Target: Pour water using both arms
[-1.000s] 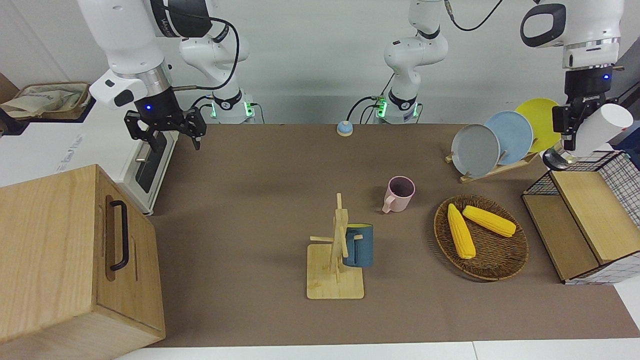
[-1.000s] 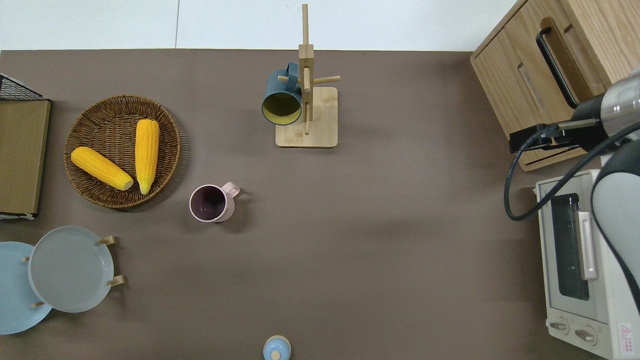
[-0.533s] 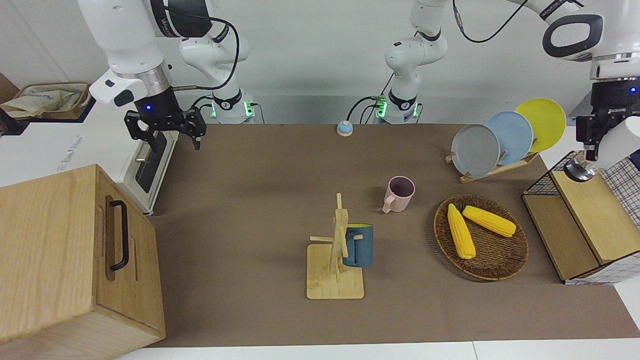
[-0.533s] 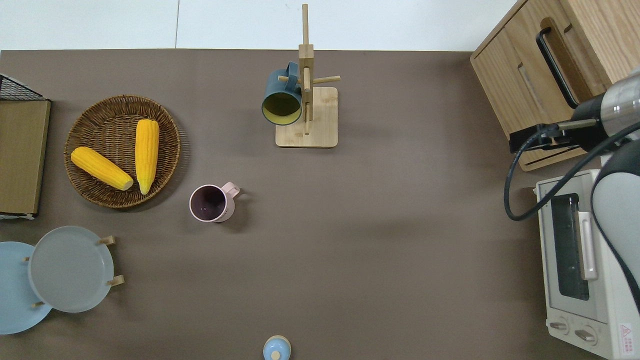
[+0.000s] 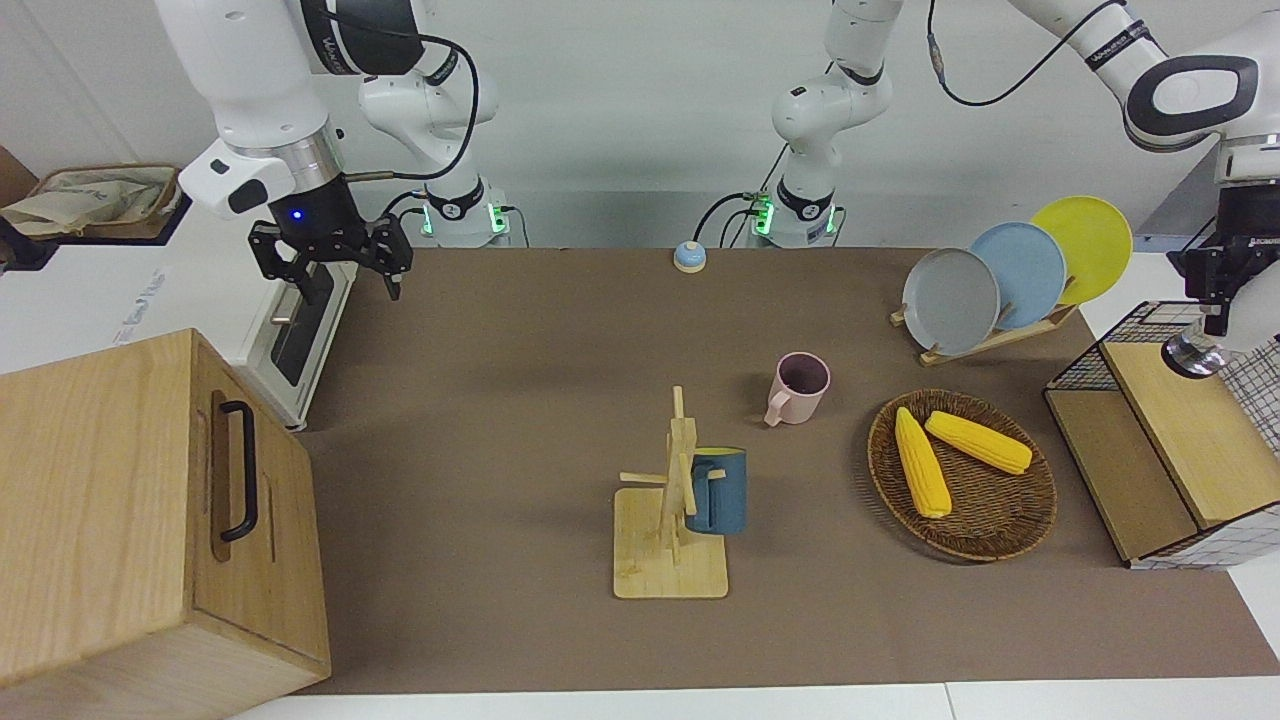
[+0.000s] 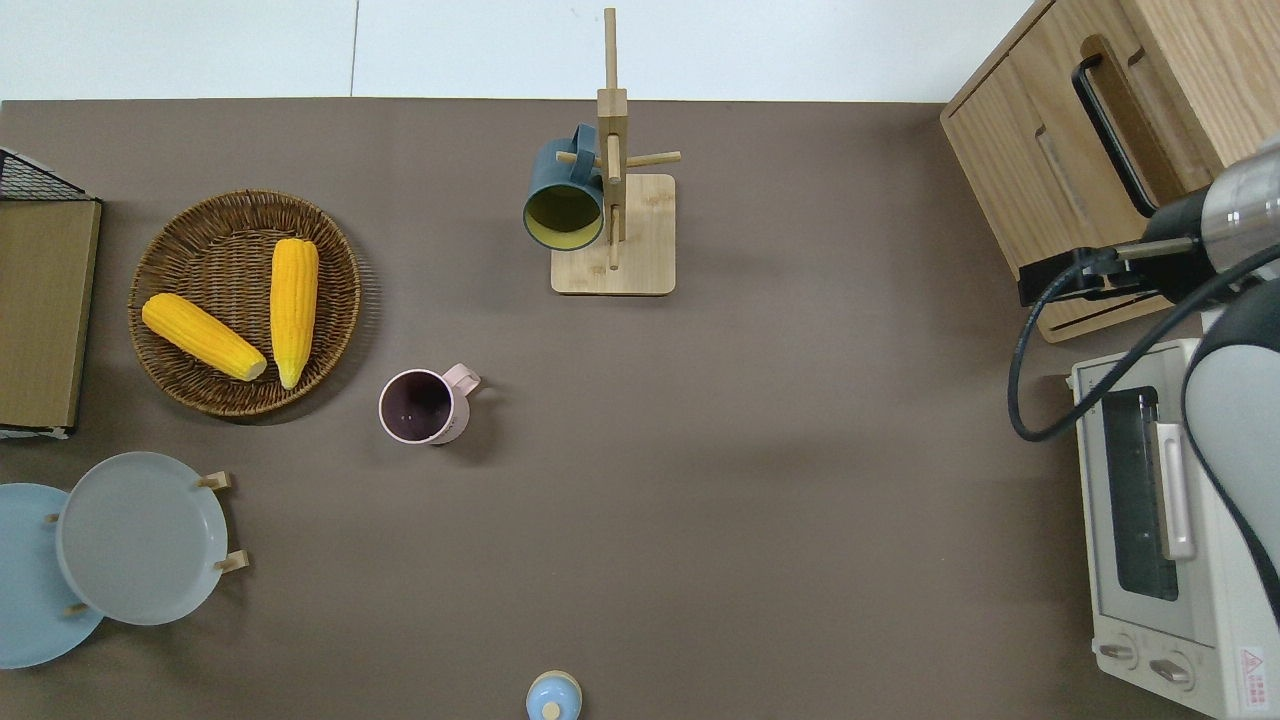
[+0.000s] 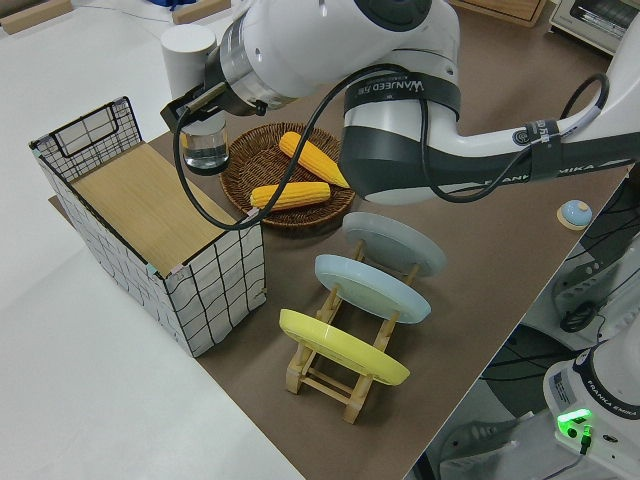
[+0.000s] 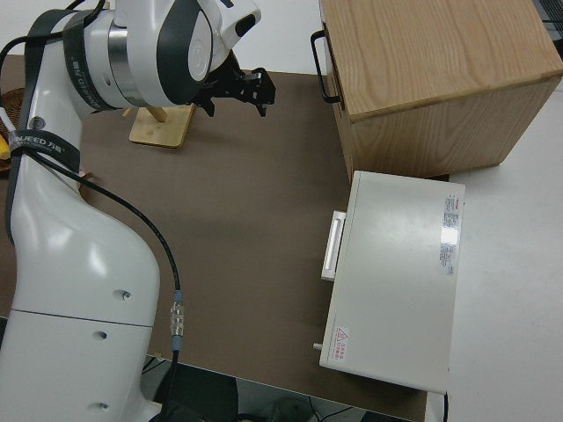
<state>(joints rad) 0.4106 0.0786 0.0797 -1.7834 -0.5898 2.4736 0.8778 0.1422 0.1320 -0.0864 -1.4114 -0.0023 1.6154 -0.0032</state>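
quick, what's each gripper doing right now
Left gripper: shut on the white bottle, over the wire basket.
Right gripper: open, holding nothing, parked.

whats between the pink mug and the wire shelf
The corn basket lies between the pink mug and the wire shelf, as the overhead view shows.
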